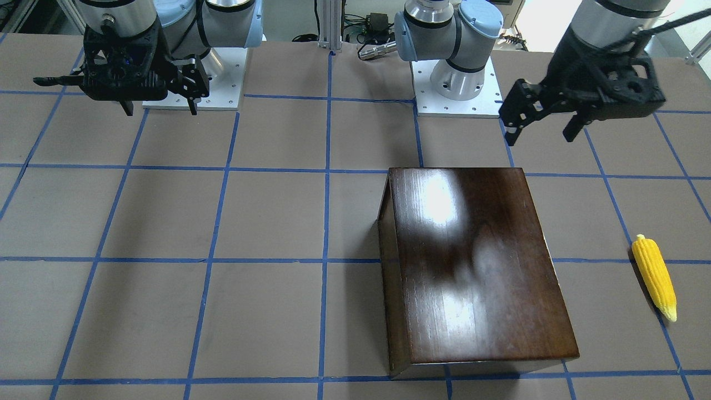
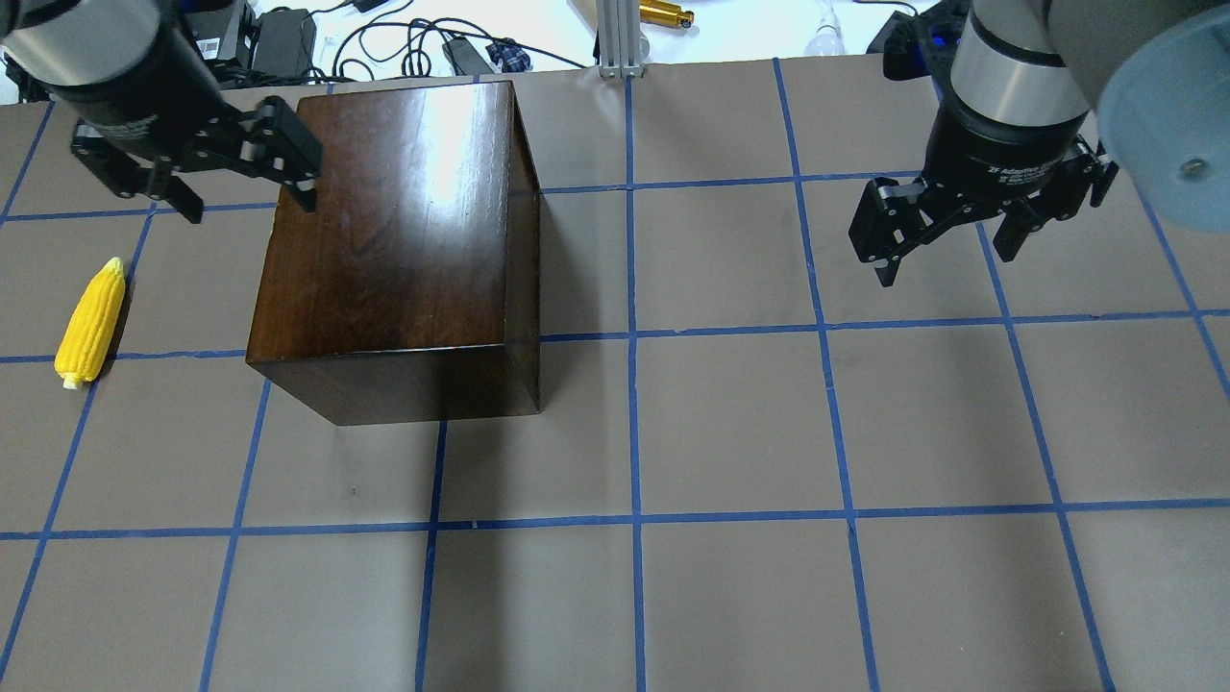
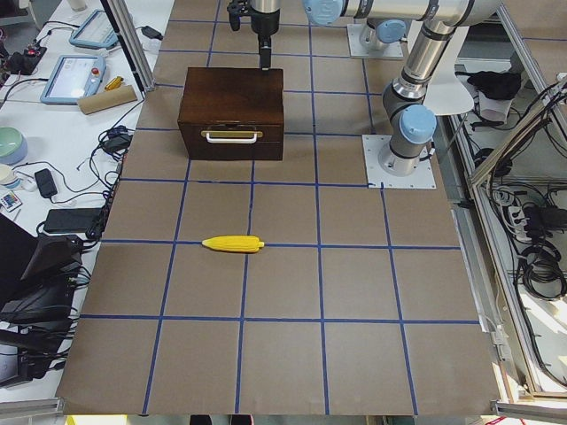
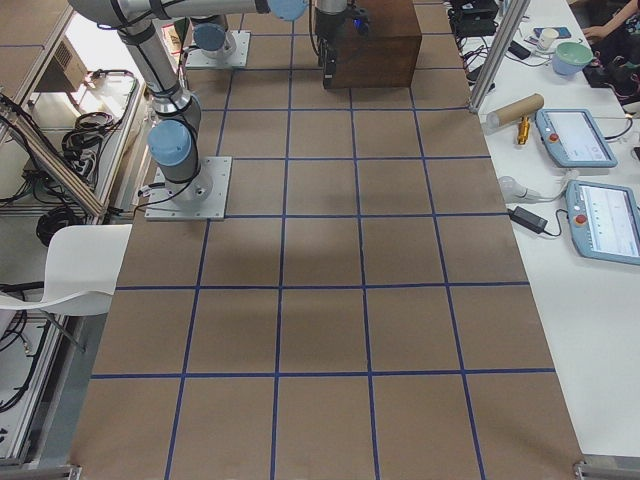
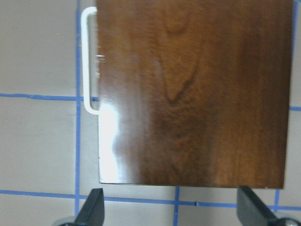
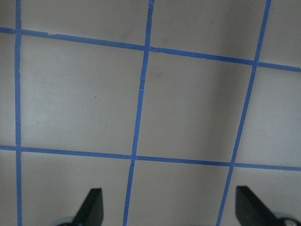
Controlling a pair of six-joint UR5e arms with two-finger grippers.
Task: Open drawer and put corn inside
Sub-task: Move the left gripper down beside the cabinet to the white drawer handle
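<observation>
The glossy dark-brown box (image 2: 394,221) stands on the table's left half, on the right in the front view (image 1: 477,261). Its drawer (image 3: 232,142) is shut; the dark front with a pale handle (image 5: 87,61) faces the robot's left. The yellow corn (image 2: 89,322) lies on the mat left of the box, apart from it, and also shows in the front view (image 1: 655,278) and the left side view (image 3: 232,243). My left gripper (image 2: 248,197) is open and empty, raised above the box's near edge. My right gripper (image 2: 947,255) is open and empty, high over bare mat on the right.
The brown mat carries a blue tape grid. The arm bases (image 1: 191,78) (image 1: 458,83) sit at the robot's edge. Cables and chargers (image 2: 279,38) lie beyond the far edge. Tablets (image 4: 575,135) and a cardboard tube (image 4: 515,108) lie on the side bench.
</observation>
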